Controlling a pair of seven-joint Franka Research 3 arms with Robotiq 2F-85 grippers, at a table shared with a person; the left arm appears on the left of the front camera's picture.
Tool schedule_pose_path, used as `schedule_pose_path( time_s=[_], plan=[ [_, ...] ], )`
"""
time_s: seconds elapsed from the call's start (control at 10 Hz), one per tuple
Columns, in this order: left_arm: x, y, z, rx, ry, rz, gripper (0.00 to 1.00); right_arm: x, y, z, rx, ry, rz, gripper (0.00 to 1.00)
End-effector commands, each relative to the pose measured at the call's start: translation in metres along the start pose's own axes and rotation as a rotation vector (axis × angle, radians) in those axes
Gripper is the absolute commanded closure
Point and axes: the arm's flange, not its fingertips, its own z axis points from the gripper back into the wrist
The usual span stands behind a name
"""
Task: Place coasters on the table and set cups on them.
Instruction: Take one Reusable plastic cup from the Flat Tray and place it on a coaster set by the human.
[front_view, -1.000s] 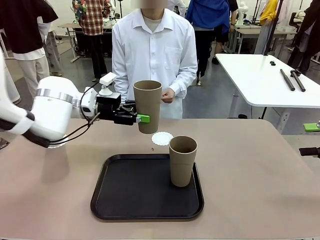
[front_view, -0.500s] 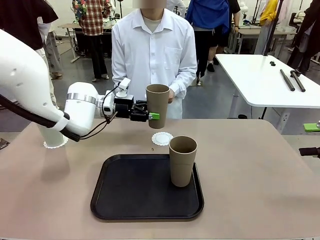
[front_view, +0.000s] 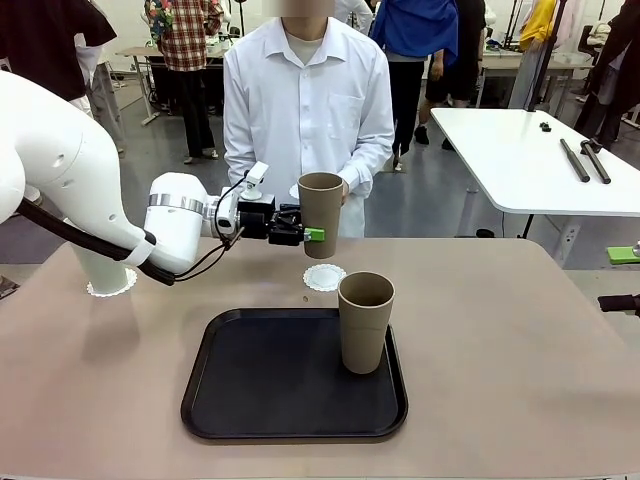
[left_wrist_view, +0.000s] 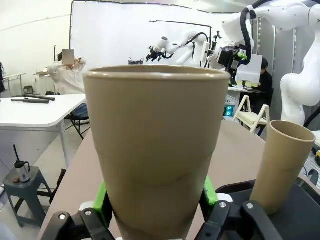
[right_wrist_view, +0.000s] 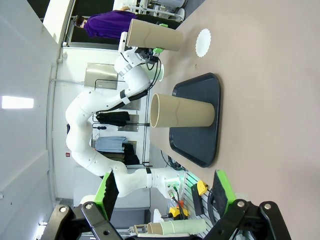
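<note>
My left gripper (front_view: 318, 236) is shut on a tan-brown cup (front_view: 320, 208), held upright in the air above a white lacy coaster (front_view: 324, 277) on the beige table (front_view: 500, 340). In the left wrist view the cup (left_wrist_view: 155, 145) sits between the green pads (left_wrist_view: 102, 197) of that gripper (left_wrist_view: 156, 202). A second tan cup (front_view: 365, 320) stands on the black tray (front_view: 260, 385). A pale cup (front_view: 98, 268) stands on another coaster (front_view: 112, 288) at far left, mostly hidden by my arm. My right gripper (right_wrist_view: 165, 195) is open, holding nothing.
A person in a white shirt (front_view: 305, 110) stands at the far edge, right behind the held cup. A white table with tools (front_view: 540, 160) is at the back right. In the right wrist view the tray (right_wrist_view: 200, 120) and its cup (right_wrist_view: 182, 111) lie ahead.
My left arm has carried the tan cup to the right and farther from the camera, bringing it over the coaster. The cup on the tray has not moved.
</note>
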Motion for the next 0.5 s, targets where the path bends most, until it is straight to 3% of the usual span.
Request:
schedule_pose_path(
  time_s=[0.0,0.4],
  plan=[
    [0.003,0.001,0.001,0.013,0.01,-0.006,0.16,0.001,0.001,0.0,0.015,-0.005,0.002,0.0],
    [-0.012,0.001,-0.005,-0.025,0.016,-0.026,0.16,0.001,0.001,0.0,0.015,-0.005,0.002,0.0]
  ],
)
